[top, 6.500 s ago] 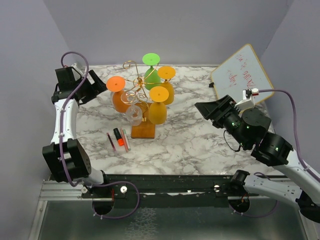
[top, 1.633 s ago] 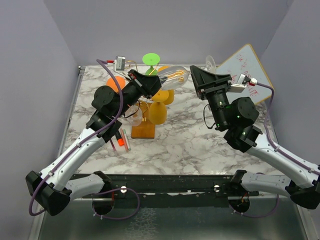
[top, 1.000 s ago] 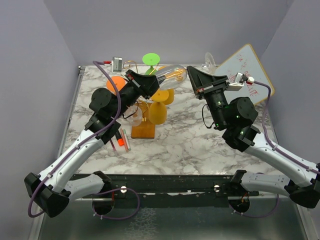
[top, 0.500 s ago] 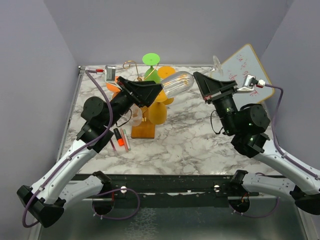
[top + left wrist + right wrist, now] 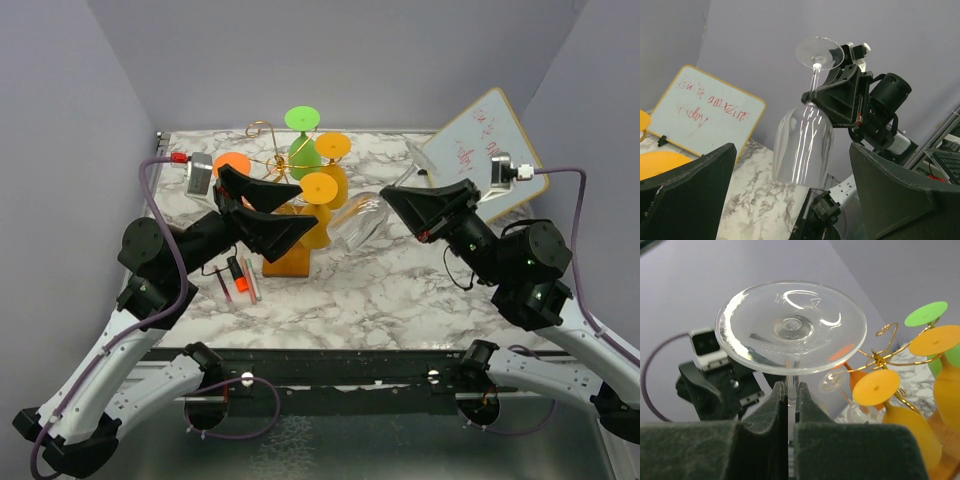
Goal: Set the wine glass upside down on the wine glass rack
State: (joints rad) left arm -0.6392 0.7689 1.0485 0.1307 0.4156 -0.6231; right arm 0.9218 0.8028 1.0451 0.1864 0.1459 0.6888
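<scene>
While the right gripper pinches the stem of a clear, long-stemmed wine glass, the overhead view shows that glass tilted in the air just right of the wine glass rack. The rack is a gold wire stand with curled arms on an orange-brown wooden block. The glass touches neither the rack nor the white-and-grey marble table. The left gripper gapes wide, overlapping the rack in this view, its tips near the bowl and holding nothing. Orange, yellow and green coloured glasses hang foot-up from the wire arms. A few markers lie left of the block, and a whiteboard with red writing leans at the far right.

The left wrist view gives the glass's pose more plainly: round foot on top, bowl mouth pointing down, only slightly slanted. The left arm's own two black fingers stand far apart on either side, both clear of the bowl. The right claw is seen behind the stem, and of the rack only the edge with yellow-orange glasses shows here, at the far left.

The right wrist view settles the grip: both fingers are pressed together on the thin stem under the foot, and the bowl is hidden below them. Beyond lie the rack's gold curls and a second clear glass among the coloured ones, which the overhead view does not reveal.
</scene>
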